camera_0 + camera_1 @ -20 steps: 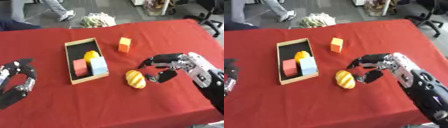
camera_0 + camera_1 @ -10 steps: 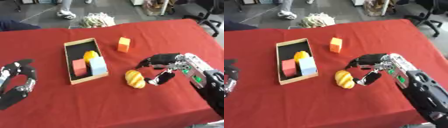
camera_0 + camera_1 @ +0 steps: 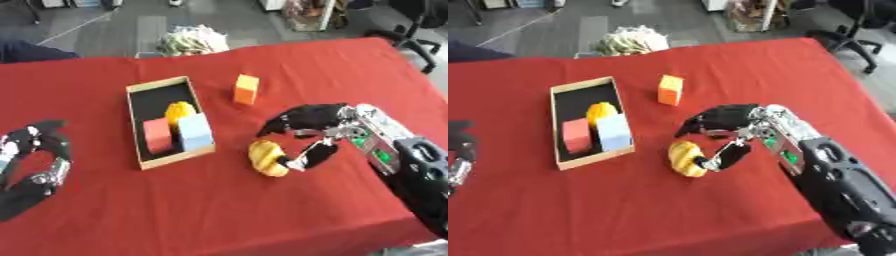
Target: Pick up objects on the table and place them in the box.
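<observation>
Right of the box (image 3: pixel 136 126), the right hand (image 3: pixel 325 127) has fingers spread around the yellow lump (image 3: pixel 266 158), thumb touching it, not clamped.

left hand (image 3: pixel 457 150) cut by the right eye view's edge

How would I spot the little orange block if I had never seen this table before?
Start at the shallow wooden box on the red table. Just past its far right corner, out on the cloth, an orange block stands alone. Unlike the rounded yellow object by the robot's right hand, it is square-edged and nothing touches it.
</observation>
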You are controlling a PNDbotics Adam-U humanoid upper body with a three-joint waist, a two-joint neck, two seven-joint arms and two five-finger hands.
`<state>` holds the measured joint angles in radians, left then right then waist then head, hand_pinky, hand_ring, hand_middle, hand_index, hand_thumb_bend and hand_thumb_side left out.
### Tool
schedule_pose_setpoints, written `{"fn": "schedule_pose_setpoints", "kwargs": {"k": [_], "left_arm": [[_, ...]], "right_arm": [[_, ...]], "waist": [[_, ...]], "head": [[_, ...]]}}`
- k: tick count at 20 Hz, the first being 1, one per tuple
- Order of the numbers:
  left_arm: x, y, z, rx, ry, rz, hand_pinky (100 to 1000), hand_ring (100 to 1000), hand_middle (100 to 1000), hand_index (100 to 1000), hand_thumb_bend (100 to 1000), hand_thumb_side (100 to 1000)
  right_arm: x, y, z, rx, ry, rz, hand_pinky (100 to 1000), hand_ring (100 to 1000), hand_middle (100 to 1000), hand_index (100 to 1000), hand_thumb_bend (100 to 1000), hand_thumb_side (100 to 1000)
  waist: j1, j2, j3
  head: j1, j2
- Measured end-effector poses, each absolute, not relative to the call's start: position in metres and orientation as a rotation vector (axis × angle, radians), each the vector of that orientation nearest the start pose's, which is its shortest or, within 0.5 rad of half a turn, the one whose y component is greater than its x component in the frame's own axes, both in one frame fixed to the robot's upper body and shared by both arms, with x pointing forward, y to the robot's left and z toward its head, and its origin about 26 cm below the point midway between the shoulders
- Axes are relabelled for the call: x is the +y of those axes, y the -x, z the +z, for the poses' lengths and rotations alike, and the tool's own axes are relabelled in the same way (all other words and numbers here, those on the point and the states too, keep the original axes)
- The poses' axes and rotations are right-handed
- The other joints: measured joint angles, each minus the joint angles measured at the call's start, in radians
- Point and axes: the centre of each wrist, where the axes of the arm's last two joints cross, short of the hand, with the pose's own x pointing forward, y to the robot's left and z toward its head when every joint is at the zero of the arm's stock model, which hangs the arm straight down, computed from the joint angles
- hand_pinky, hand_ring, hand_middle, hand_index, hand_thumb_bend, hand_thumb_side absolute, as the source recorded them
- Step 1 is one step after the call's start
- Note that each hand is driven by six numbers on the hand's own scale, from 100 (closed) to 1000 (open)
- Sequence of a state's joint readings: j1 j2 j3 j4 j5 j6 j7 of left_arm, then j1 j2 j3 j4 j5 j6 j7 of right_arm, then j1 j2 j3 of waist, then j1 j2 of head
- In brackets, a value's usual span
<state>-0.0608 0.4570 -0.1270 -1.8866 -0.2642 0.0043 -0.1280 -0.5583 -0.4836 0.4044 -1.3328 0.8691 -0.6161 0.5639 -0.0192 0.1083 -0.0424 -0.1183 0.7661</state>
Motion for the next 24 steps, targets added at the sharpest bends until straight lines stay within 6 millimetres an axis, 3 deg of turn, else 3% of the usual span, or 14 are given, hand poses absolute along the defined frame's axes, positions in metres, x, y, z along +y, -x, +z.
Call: {"fn": "schedule_pose_setpoints", "kwargs": {"k": [2,5,6,7,9,13,15,18,22,23,24], "left_arm": [[0.284,-0.278,0.107,-1.801,-0.360,-0.818,767,589,602,860,100,531],[0.284,-0.278,0.107,-1.800,-0.358,-0.820,766,589,602,860,100,532],[0.284,-0.278,0.107,-1.800,-0.357,-0.820,766,589,602,860,100,533],[0.284,-0.278,0.107,-1.801,-0.354,-0.818,766,589,602,860,100,533],[0.282,-0.278,0.106,-1.801,-0.349,-0.816,766,589,602,859,100,535],[0.282,-0.278,0.106,-1.799,-0.345,-0.819,766,588,602,858,100,537],[0.282,-0.278,0.105,-1.798,-0.344,-0.819,765,588,602,858,100,540],[0.281,-0.278,0.104,-1.795,-0.342,-0.813,765,587,601,857,100,539],[0.281,-0.278,0.103,-1.799,-0.339,-0.806,758,578,591,852,100,526],[0.281,-0.278,0.103,-1.799,-0.337,-0.802,751,570,582,847,100,503],[0.281,-0.277,0.102,-1.799,-0.334,-0.794,748,567,579,846,100,523]], "right_arm": [[-0.239,-0.394,0.096,1.841,-0.535,-3.025,823,849,835,924,233,553],[-0.234,-0.396,0.094,1.813,-0.540,-3.030,812,812,792,867,269,390],[-0.232,-0.396,0.093,1.808,-0.543,-3.024,797,777,753,808,234,413],[-0.231,-0.397,0.093,1.805,-0.544,-3.019,788,757,725,778,277,431],[-0.230,-0.398,0.093,1.801,-0.555,-2.997,737,647,577,650,276,468],[-0.230,-0.400,0.090,1.807,-0.559,-2.922,622,528,401,458,173,429],[-0.232,-0.401,0.088,1.820,-0.554,-2.881,573,496,361,418,100,372],[-0.237,-0.404,0.087,1.914,-0.562,-2.817,548,478,344,406,100,300],[-0.235,-0.420,0.119,2.130,-0.597,-2.663,531,467,330,400,100,220],[-0.233,-0.425,0.131,2.184,-0.595,-2.619,531,469,333,405,100,305],[-0.230,-0.429,0.143,2.232,-0.590,-2.584,534,471,335,406,100,212]], "waist": [[0.000,0.000,0.000],[0.000,0.000,0.000],[0.000,0.000,0.000],[0.000,0.000,0.000],[0.000,0.000,0.000],[0.000,-0.003,0.001],[0.000,-0.003,0.001],[0.000,-0.003,0.003],[0.000,-0.004,0.012],[0.000,-0.008,0.016],[0.000,-0.012,0.021]], "head": [[-0.001,0.000],[-0.004,0.000],[-0.004,0.000],[-0.004,0.000],[-0.004,0.000],[-0.004,0.000],[-0.004,0.000],[-0.003,0.000],[-0.002,0.000],[-0.002,0.000],[-0.002,0.000]]}}
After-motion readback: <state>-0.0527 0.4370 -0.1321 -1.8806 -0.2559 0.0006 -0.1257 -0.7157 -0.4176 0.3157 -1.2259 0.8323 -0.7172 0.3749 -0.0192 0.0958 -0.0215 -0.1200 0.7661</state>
